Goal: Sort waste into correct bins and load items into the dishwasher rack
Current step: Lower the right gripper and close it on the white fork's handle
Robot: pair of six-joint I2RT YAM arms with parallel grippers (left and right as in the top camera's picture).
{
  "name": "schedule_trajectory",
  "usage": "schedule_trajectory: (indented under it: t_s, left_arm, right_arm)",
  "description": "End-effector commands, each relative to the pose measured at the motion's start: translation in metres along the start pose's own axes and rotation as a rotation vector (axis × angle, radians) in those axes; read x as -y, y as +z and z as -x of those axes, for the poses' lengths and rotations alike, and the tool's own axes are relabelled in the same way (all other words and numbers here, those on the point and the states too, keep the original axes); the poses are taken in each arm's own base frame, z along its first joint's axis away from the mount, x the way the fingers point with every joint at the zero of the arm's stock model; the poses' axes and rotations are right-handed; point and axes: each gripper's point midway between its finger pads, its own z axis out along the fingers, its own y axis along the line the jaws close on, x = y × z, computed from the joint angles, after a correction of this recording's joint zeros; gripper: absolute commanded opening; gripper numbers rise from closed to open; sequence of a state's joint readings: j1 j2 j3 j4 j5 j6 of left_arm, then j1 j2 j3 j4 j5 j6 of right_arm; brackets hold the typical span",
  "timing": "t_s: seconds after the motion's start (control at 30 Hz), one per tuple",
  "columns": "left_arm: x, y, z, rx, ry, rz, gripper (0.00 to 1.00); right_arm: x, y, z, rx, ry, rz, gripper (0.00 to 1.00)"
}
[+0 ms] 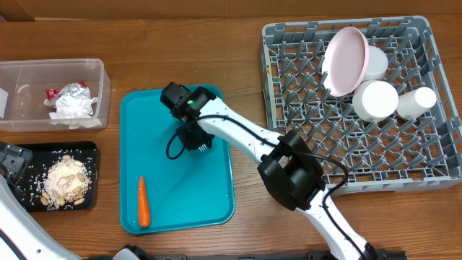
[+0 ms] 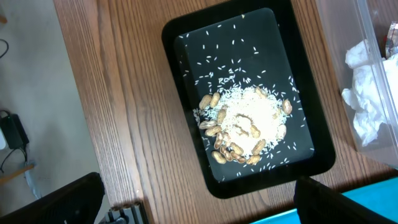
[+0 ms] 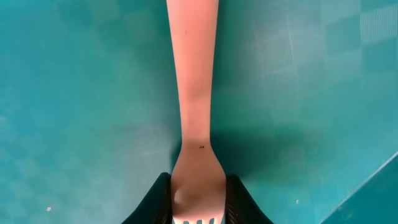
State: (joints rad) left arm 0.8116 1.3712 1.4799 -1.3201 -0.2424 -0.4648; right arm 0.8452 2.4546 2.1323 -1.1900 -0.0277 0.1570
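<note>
The step in hand is loading the last utensil. The right hand (image 3: 198,202) reaches over the teal tray (image 1: 216,202) and pinches the pale plastic fork (image 3: 193,93) at its neck, just above the tines, one finger pressed against each side. The handle runs away from the hand across the teal floor. The fork seems to lie flat, though whether it is already a little off the tray cannot be told. The left hand (image 2: 199,211) is spread wide and holds nothing; it hangs above the black tray (image 2: 171,37), where the nuts and rice (image 2: 245,127) sit in a heap. The napkin (image 1: 72,107) and foil wrapper (image 1: 72,92) are in the clear tub (image 1: 101,94). The rack (image 1: 433,177), at the far right of the surface (image 1: 180,43), holds the plate (image 1: 345,61) leaning among the pegs, with a bowl (image 1: 375,100) and the cup (image 1: 417,102) beside it. So the sorting looks close to done. The next move likely calls for lifting the fork straight up with a firm pinch, since the smooth neck could slip or swing, then carrying it right, clear of the rack's near wall, and setting it between pegs where it cannot drop through the open grid. A carrot (image 1: 143,202) at the near left of the teal tray probably counts as food waste to be handled afterward.
</note>
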Motion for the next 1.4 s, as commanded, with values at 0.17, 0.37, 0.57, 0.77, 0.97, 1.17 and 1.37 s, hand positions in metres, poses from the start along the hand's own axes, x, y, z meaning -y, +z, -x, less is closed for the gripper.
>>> schedule_trajectory:
  t_s: [0.17,0.37,0.57,0.77,0.97,1.17,1.37]
  left_arm:
    - [0.002,-0.004,0.005,0.013,-0.015,-0.011,1.00]
    - [0.002,-0.004,0.005,0.013,-0.015,-0.011,1.00]
    - [0.002,-0.004,0.005,0.013,-0.015,-0.011,1.00]
    - [0.002,-0.004,0.005,0.013,-0.015,-0.010,1.00]
    - [0.002,-0.004,0.005,0.013,-0.015,-0.011,1.00]
    - [0.002,-0.004,0.005,0.013,-0.015,-0.011,1.00]
    - [0.002,-0.004,0.005,0.013,-0.015,-0.011,1.00]
  right_arm:
    - [-0.021,-0.043,0.000,0.026,-0.005,0.108,0.04]
    - [-0.021,-0.043,-0.009,-0.010,-0.007,0.106,0.04]
    - [-0.019,-0.043,-0.017,-0.042,-0.003,0.098,0.50]
    - [-0.021,-0.043,-0.006,0.004,-0.008,0.109,0.89]
    - [-0.023,-0.044,0.020,0.111,-0.055,0.104,0.90]
    - [-0.016,-0.037,0.028,0.150,-0.094,0.061,0.81]
    - [-0.009,-0.015,0.014,0.105,-0.117,0.035,0.80]
